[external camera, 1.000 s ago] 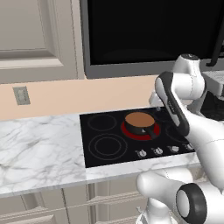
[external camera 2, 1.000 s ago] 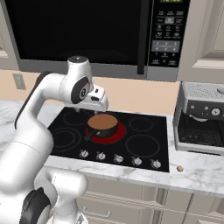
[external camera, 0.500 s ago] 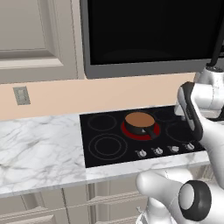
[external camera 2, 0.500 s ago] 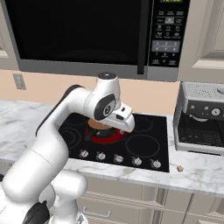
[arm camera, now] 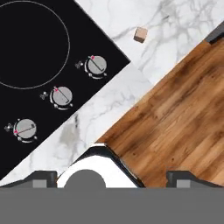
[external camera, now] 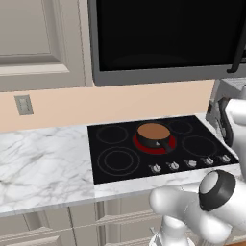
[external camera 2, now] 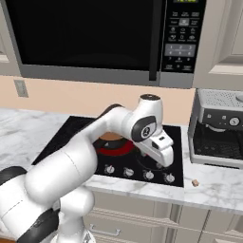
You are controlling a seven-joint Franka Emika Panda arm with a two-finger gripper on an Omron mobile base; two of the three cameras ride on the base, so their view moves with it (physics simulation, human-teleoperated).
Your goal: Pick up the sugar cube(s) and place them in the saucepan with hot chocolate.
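Jaws look spread wide, holding nothing. Sugar cube (arm camera: 140, 34) on marble tabletop (arm camera: 113, 118) right of cooktop (arm camera: 39, 65): tiny, light, crumbly; pinch opposite flat faces gently.

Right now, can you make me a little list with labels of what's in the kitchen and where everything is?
saucepan: on the glowing red burner, brown liquid inside
sugar cube: on the marble counter, right of the cooktop, near the front edge
gripper: wide open, empty, over the cooktop knobs
coffee machine: right of the cooktop
microwave: above the cooktop
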